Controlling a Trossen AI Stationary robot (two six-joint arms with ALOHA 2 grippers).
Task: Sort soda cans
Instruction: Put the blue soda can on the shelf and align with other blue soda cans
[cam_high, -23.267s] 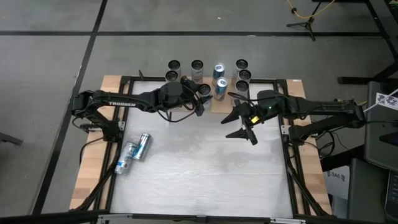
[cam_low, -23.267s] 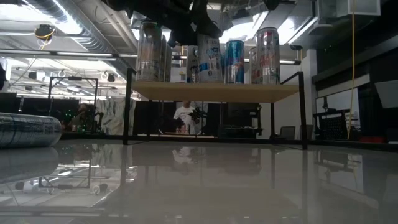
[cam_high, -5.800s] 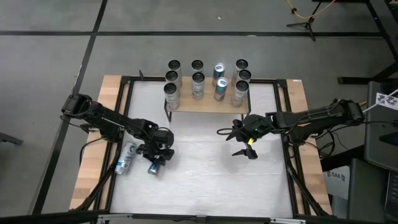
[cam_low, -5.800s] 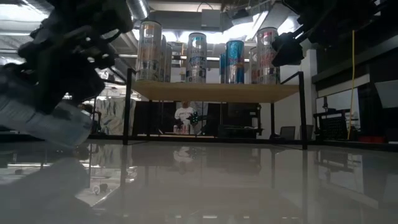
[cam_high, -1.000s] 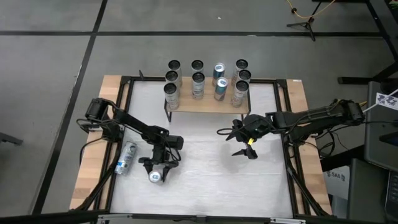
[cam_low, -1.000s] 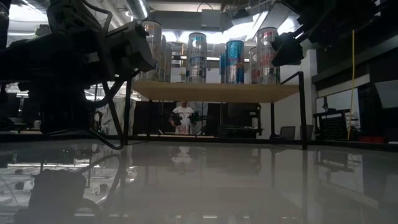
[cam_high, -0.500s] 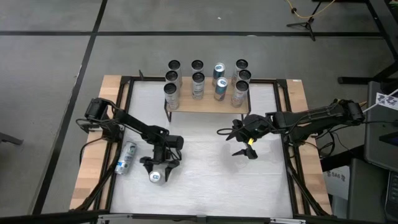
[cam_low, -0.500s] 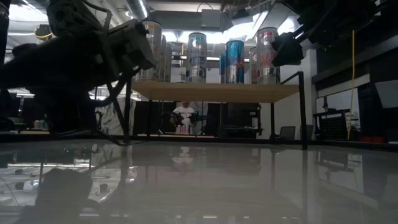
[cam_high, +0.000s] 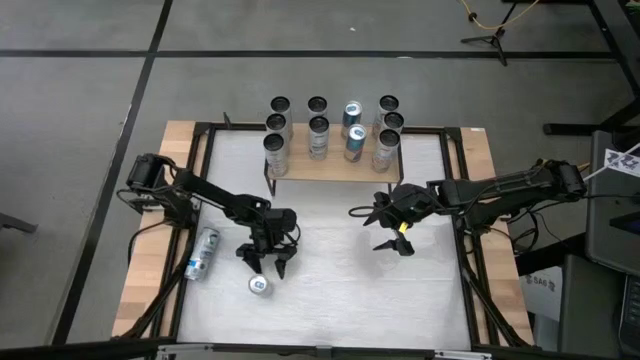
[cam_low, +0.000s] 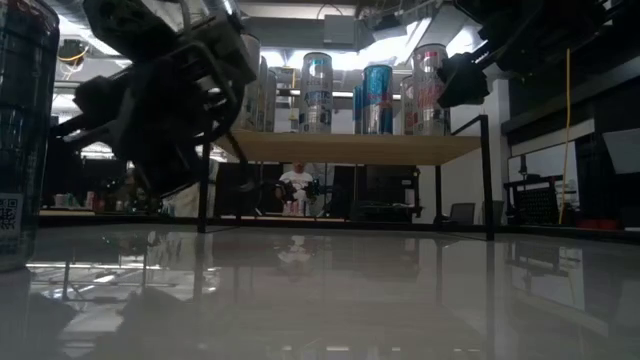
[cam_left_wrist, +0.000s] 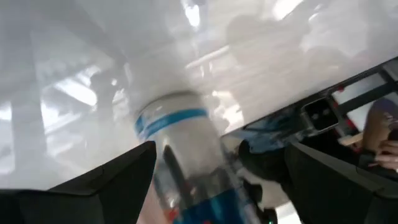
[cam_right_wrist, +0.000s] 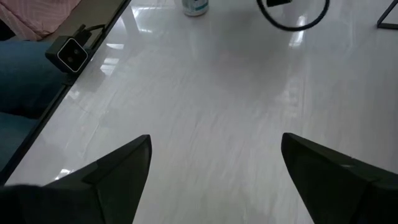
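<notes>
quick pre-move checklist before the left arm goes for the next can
1. Left gripper clear of the upright can on the table: ok, its fingers are open and it sits apart from the can in the high view.
2. That can standing upright: ok, its round top faces the overhead camera.
3. Next can reachable: ok, it lies on its side near the table's left edge with nothing on it.
4. Right gripper out of the way: ok, it hangs open over the table's right half, holding nothing.
5. Free spot on the wooden shelf: cannot tell, ten cans stand there in rows.
</notes>
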